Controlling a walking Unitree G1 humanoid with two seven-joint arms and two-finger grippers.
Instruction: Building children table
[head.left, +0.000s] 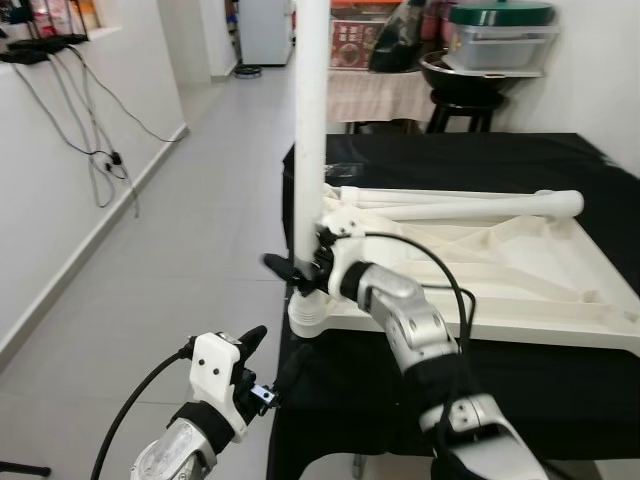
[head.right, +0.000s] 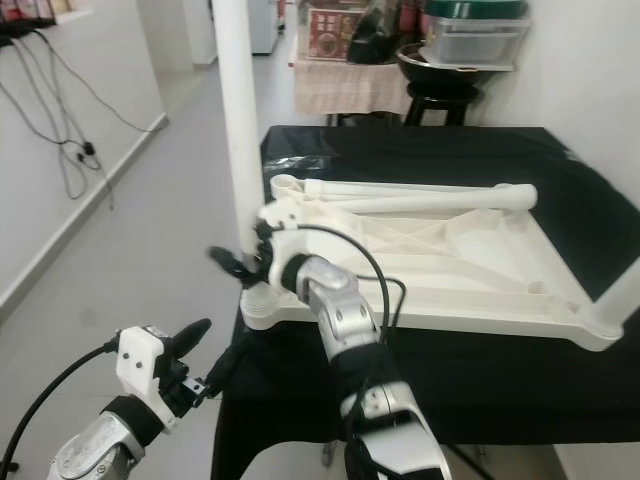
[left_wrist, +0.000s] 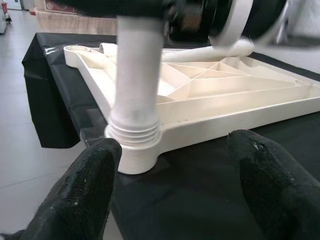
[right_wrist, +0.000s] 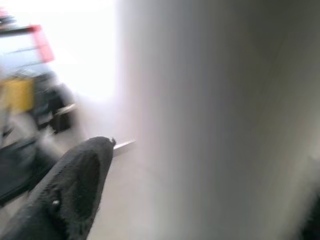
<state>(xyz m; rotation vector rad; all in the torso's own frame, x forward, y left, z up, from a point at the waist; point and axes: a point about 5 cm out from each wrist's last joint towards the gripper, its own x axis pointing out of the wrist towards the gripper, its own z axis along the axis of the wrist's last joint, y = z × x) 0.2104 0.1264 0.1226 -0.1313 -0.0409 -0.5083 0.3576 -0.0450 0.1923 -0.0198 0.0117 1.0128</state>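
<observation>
The white plastic table top (head.left: 520, 270) lies upside down on a black-covered table (head.left: 480, 160). One white leg (head.left: 310, 120) stands upright in the near-left corner socket (head.left: 308, 316). My right gripper (head.left: 298, 268) is open around this leg just above the socket; in the right wrist view the leg (right_wrist: 215, 120) sits blurred beside one finger (right_wrist: 75, 185). A second leg (head.left: 470, 208) lies across the far side of the top. My left gripper (head.left: 275, 350) hangs open, low, in front of the table's near-left corner, facing the socket (left_wrist: 132, 150) without touching it.
Another white piece (head.right: 618, 298) rises at the top's near-right corner. Cables (head.left: 90, 140) hang on the left wall. A stool (head.left: 465, 105) with a pan and lidded containers stands behind the table. Grey tiled floor (head.left: 190, 230) stretches to the left.
</observation>
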